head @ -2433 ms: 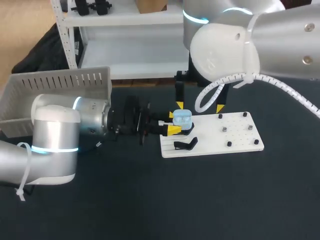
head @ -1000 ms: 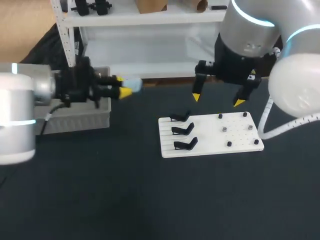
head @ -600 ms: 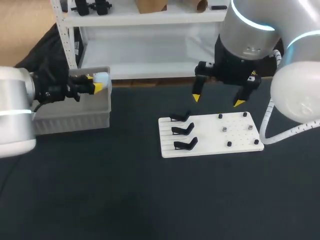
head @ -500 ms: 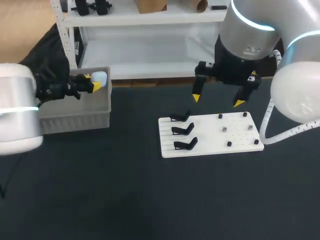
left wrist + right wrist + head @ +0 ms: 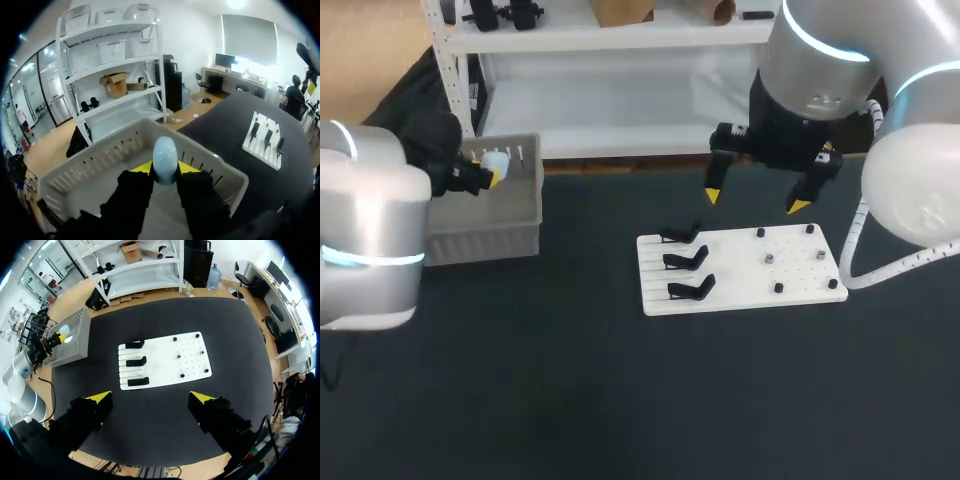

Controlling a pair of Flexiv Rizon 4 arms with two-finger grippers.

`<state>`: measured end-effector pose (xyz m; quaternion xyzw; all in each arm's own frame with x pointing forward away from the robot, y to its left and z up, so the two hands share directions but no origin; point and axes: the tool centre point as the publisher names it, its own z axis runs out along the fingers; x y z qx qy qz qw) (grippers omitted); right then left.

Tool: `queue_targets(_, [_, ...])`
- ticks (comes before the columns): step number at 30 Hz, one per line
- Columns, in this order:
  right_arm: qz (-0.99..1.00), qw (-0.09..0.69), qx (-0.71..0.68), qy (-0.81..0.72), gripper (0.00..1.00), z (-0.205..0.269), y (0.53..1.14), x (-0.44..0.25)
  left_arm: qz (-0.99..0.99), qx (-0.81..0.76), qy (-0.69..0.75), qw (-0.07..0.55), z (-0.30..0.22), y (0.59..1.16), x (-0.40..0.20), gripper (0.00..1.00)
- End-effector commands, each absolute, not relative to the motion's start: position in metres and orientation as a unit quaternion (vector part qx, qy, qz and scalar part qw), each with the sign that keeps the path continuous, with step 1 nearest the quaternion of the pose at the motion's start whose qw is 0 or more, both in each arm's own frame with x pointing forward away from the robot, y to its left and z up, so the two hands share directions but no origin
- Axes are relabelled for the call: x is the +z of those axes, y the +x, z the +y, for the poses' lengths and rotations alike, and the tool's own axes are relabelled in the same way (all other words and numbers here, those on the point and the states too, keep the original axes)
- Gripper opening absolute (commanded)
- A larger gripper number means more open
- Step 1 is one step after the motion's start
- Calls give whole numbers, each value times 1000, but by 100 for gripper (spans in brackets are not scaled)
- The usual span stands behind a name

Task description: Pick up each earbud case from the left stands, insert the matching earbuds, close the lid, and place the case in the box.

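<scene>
Dark tabletop (image 5: 620, 400) carries the grey box (image 5: 490, 238); the left gripper (image 5: 165, 169), clamped on the pale-blue earbud case (image 5: 165, 154) above it, should lower inside before releasing. Right gripper (image 5: 151, 398) hangs wide open.

Silver arms (image 5: 370, 215), cyan rings (image 5: 360, 257), white cable (image 5: 841, 265), yellow-tipped jaws.

Broad dark matte table (image 5: 620, 400)

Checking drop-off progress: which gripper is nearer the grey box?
Left. The left gripper holds the earbud case over the box; the right gripper hangs by the white board.
</scene>
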<state>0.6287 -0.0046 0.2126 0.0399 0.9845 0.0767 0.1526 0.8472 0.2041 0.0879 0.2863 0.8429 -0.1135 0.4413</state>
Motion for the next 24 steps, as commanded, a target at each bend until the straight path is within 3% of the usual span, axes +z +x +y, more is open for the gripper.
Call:
queue_targets(1, [984,156,77,41,100,-6,626,212,838,-115,281,453,208,844,86,0])
queue_targets(2, [984,156,77,41,100,-6,626,212,838,-111,282,454,209,843,87,28])
queue_targets(3, [984,156,77,41,100,-6,626,212,835,-111,281,460,209,841,90,76])
queue_targets(4, [984,156,77,41,100,-6,626,212,831,-108,278,470,209,839,94,100])
queue_targets(16, [984,156,77,41,100,-6,626,212,783,-119,273,547,197,806,150,100])
queue_targets(24, [984,156,77,41,100,-6,626,212,765,-138,283,563,179,794,158,100])
